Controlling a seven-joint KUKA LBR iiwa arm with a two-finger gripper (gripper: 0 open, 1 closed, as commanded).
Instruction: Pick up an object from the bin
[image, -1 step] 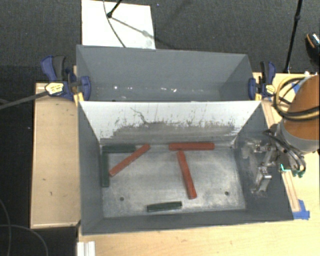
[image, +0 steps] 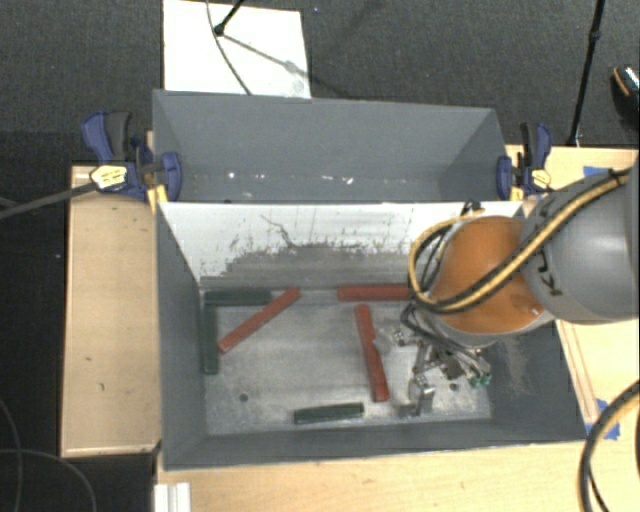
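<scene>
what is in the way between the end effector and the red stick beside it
Nothing visible. The end effector hangs just right of the red stick, and no other stick lies between them.

Red-brown bar (image: 369, 352): long, thin, lying flat, bin (image: 290, 365) floor right of centre, beside pincer (image: 422, 393).

You have even, fairly bright light from above the bin (image: 300, 235). Its far inner wall shows palest, with small white glints along the far rim, while its left wall sits in shade. The orange cover (image: 480, 275) at the bin's right carries a soft sheen, and a dull shadow lies on the floor beneath it.
</scene>
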